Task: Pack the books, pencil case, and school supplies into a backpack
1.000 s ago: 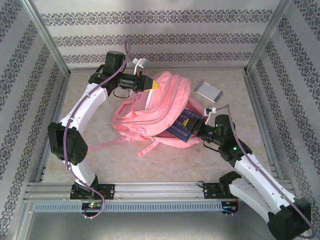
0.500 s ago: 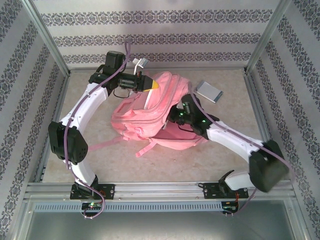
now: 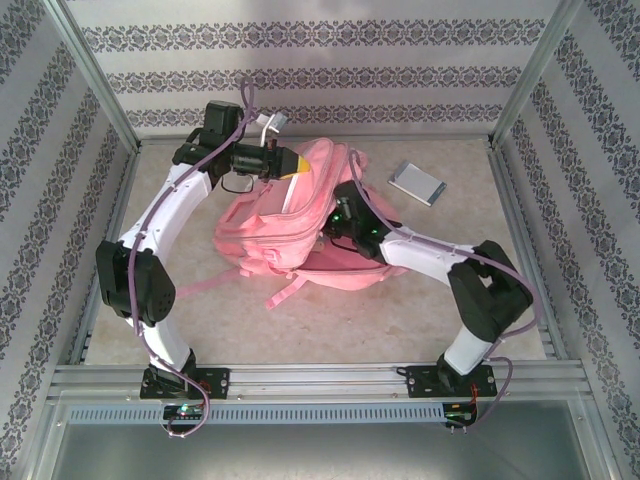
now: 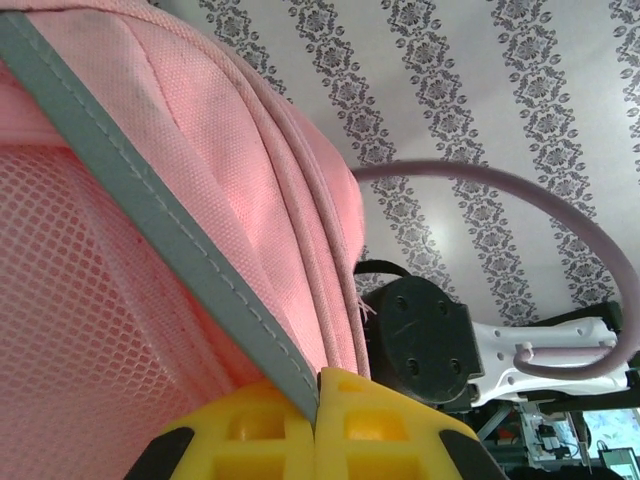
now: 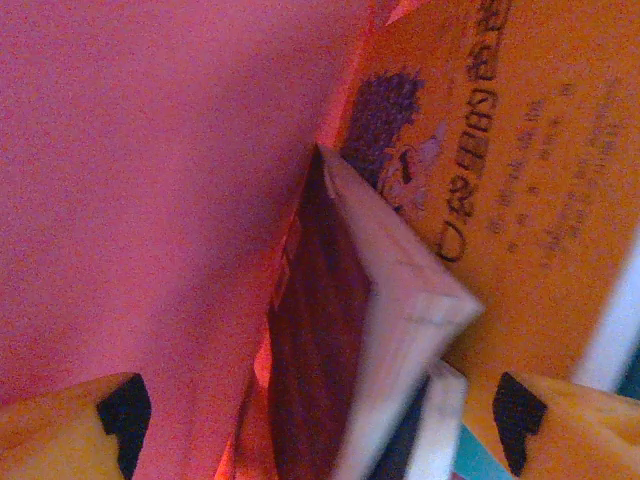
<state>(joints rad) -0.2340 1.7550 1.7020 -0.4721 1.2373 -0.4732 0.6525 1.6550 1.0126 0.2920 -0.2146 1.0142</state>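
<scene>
Jaws of the right gripper point(image 5: 320, 415) have spread, leaving the navy book point(image 5: 320, 340) inside the backpack point(image 3: 270, 225); the left gripper point(image 4: 317, 395) pinches its rim.

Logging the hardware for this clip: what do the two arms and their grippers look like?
The left arm and right arm have glossy white curved link shells with black joint housings and black bases. A pale purple cable runs along each. Small green lights glow near the right wrist. The left gripper and right gripper have yellow fingers, the right's with black patches at the tips.
</scene>
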